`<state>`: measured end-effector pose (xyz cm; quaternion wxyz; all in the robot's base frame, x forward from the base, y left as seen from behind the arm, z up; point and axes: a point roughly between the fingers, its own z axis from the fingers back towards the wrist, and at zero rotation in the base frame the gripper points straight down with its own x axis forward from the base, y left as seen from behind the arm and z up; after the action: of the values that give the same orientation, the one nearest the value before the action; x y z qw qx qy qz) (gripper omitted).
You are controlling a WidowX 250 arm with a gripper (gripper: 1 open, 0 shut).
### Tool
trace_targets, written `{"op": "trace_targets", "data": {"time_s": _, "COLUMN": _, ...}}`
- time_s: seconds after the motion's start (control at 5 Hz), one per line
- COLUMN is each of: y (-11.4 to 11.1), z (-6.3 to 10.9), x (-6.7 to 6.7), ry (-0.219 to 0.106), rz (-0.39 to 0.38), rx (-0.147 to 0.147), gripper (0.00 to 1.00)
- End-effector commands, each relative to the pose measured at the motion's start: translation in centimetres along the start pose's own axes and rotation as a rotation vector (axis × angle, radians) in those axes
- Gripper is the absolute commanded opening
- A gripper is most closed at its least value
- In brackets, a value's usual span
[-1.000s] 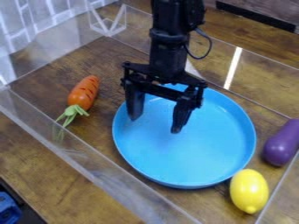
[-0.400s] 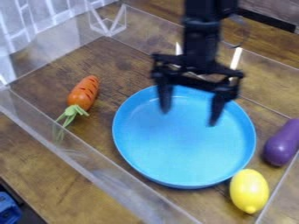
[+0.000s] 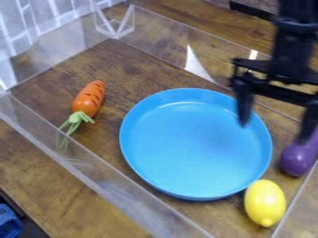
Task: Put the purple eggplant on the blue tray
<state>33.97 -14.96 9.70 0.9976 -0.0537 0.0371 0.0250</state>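
The purple eggplant lies on the wooden table at the right edge of the view, just right of the blue tray. That tray is a big round blue plate in the middle, with nothing on it. My black gripper hangs pointing down over the tray's right rim, up and to the left of the eggplant. Its two fingers are spread wide and hold nothing; the right finger is partly blurred and stands close above the eggplant.
A yellow lemon sits in front of the tray at lower right. An orange carrot with a green stem lies to the tray's left. Clear plastic walls fence the table at left and front.
The gripper has travelled from just left of the tray's middle to its right rim, rising a little, still open. The eggplant, lemon and carrot have stayed put.
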Motion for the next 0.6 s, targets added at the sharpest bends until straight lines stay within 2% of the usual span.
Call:
{"op": "trace_targets", "data": {"time_s": 0.0, "y": -2.7, "z": 1.5, "x": 0.6, "ry": -0.071, "rz": -0.005, "rx": -0.035, "gripper": 1.0}}
{"op": "trace_targets", "data": {"time_s": 0.4, "y": -3.0, "z": -1.3, "x": 1.5, "ry": -0.059, "rz": 0.014, "rx": -0.036, "gripper": 1.0}}
